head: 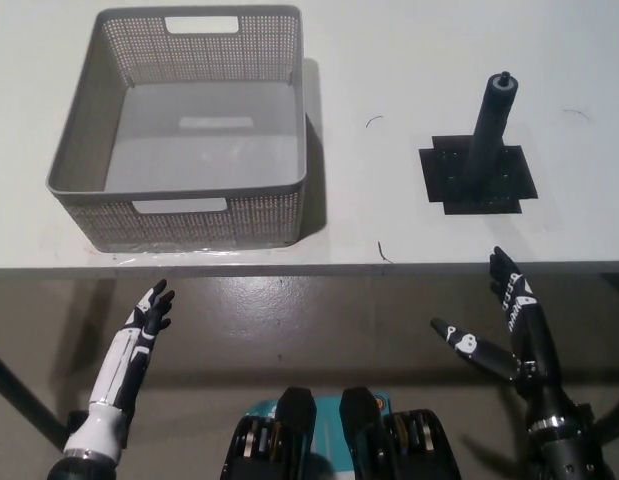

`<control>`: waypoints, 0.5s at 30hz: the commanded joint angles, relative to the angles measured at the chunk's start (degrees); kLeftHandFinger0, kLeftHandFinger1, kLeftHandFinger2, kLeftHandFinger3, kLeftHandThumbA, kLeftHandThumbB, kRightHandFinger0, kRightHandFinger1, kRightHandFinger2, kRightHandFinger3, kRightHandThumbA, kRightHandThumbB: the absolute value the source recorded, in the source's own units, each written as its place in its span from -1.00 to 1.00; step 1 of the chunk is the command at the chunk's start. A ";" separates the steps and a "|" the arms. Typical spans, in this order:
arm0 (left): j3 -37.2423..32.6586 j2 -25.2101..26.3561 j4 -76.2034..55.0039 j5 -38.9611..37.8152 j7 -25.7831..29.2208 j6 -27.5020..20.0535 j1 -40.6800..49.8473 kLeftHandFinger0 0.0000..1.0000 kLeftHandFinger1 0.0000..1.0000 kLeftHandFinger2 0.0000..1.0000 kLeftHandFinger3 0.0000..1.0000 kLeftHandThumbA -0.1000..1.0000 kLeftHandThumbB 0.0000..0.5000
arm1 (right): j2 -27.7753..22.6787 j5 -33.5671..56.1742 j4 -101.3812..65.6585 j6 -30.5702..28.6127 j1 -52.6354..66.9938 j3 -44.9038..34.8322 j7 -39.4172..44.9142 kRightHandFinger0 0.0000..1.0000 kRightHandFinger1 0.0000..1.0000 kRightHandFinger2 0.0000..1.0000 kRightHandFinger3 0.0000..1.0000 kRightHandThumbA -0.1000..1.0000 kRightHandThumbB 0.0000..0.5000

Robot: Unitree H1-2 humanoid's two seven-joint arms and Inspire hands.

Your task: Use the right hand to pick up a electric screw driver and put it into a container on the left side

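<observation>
Dark grey and slim, the electric screw driver (491,125) stands upright on a black square mat (478,179) at the right part of the white table (389,60), its narrow tip pointing up and its base planted near the mat's middle. Nothing touches it. To its left, well apart across bare tabletop, sits the container (179,215), a grey perforated basket with 2 cut-out handle slots, 1 in the near wall and 1 in the far wall; its floor shows no contents. The basket's near wall stands close to the table's front edge. A couple of thin dark strands lie on the table between basket and mat, too small to identify. Below the table edge, over the grey-brown floor (319,320), the black right hand (499,325) hangs at lower right, almost under the mat with its fingertips just over the table's front edge, fingers spread apart and holding nothing, 1 digit stuck out toward picture left. The white left hand (144,325) rests at lower left, below the basket's near wall, fingers pointing up toward the table, loosely apart, also holding nothing. Only the right hand's fingertips reach over the tabletop.
</observation>
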 commanded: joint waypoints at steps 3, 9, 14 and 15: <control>-0.05 1.39 -4.18 -0.81 -1.59 -3.02 1.78 1.00 1.00 1.00 1.00 1.00 -0.29 | 0.64 0.33 -11.33 -5.91 2.93 -0.02 -0.34 1.00 1.00 1.00 1.00 0.95 -0.12; 0.07 1.30 -6.29 -1.96 -2.56 -2.52 3.24 1.00 1.00 1.00 1.00 1.00 -0.31 | 1.24 2.75 -21.55 -3.74 4.52 -0.66 -0.31 1.00 1.00 1.00 1.00 0.91 0.02; 0.05 0.88 -7.66 -2.29 -2.94 -2.41 4.27 1.00 1.00 1.00 1.00 1.00 -0.31 | 1.07 0.54 -27.80 0.30 1.19 -2.63 -2.12 1.00 1.00 1.00 1.00 1.00 0.45; 0.06 0.87 -7.74 -2.29 -3.00 -2.35 4.29 1.00 1.00 1.00 1.00 1.00 -0.30 | 1.00 0.69 -27.91 0.62 0.90 -2.74 -2.04 1.00 1.00 1.00 1.00 1.00 0.44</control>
